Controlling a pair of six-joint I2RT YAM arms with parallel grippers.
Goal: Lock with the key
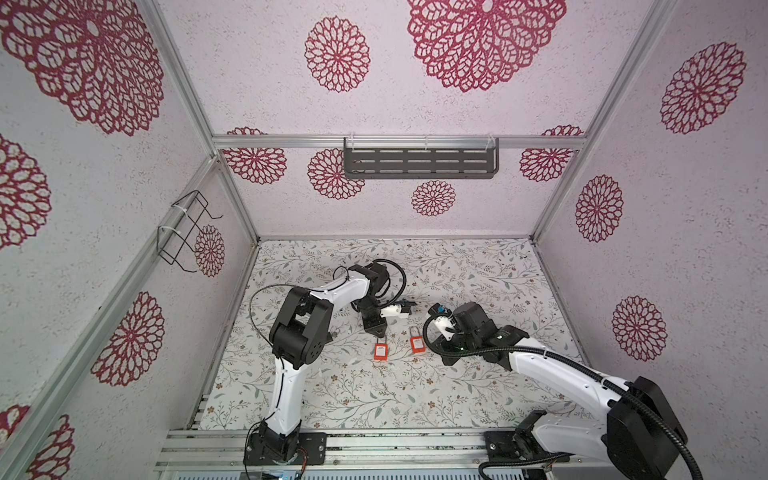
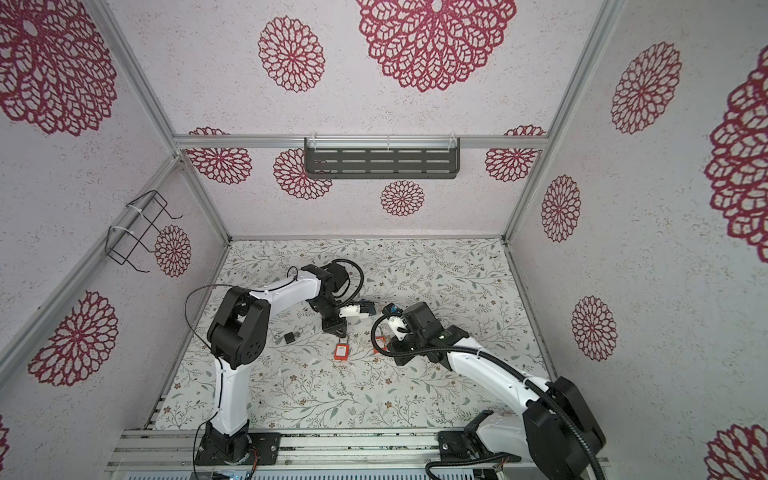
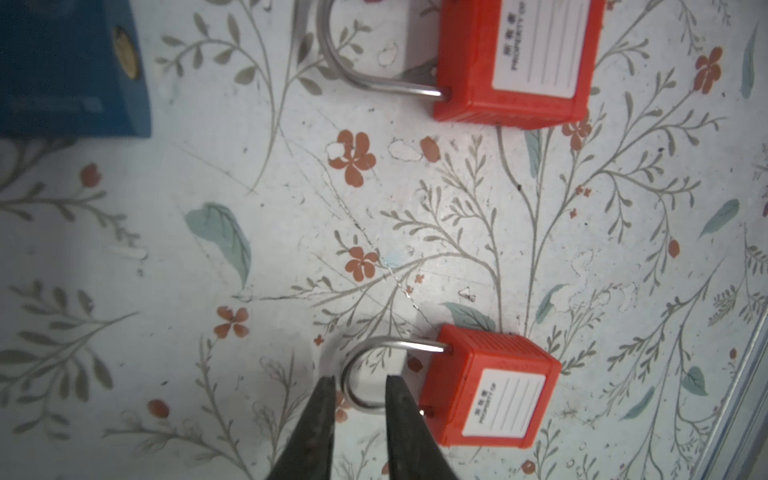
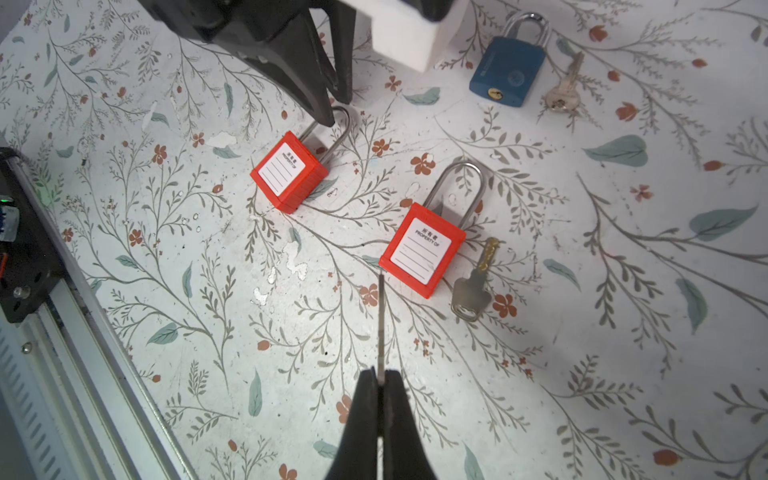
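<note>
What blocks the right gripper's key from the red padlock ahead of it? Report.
Nothing visible. The key in the right gripper points at the red padlock's near corner across bare table; a loose key lies beside that padlock, off the path.

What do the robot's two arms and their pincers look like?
The left arm and right arm: white shells, black joint housings. A black ribbed hose follows the right arm; a thin black cable loops off the left. The left pincer and right pincer: black, tapered.
</note>
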